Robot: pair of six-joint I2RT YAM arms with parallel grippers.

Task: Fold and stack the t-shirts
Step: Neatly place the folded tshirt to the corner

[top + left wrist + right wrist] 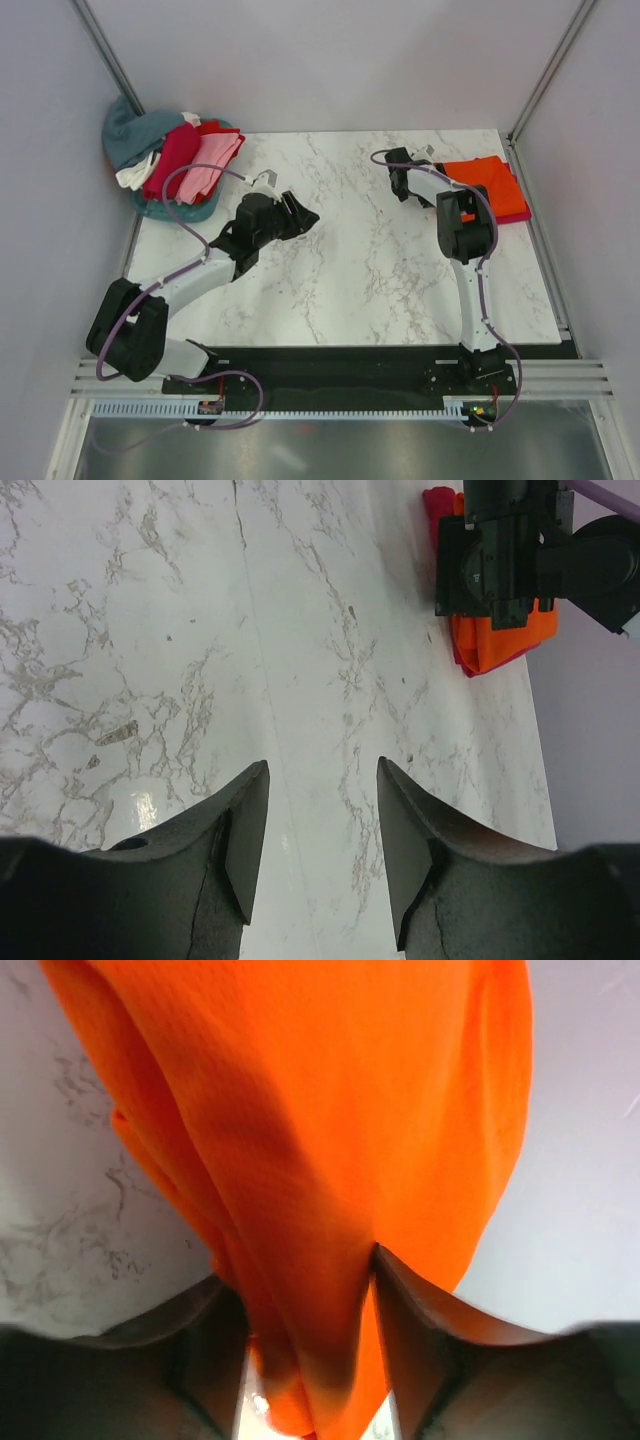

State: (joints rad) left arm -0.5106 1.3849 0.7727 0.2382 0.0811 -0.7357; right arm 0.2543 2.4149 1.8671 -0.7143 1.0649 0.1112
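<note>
A bright orange t-shirt lies folded at the table's back right, on top of a crimson-pink one whose edge shows beneath it. My right gripper sits at the orange shirt's near edge. Its jaws stand apart with a thick fold of orange cloth between them, and slivers of table show beside the cloth. My left gripper hovers open over bare marble left of centre, holding nothing.
At the back left corner lies a loose pile of shirts: teal, dark red, light pink and white. Grey walls close in the marble table on three sides. The right arm's elbow stands over the near left part of the stack.
</note>
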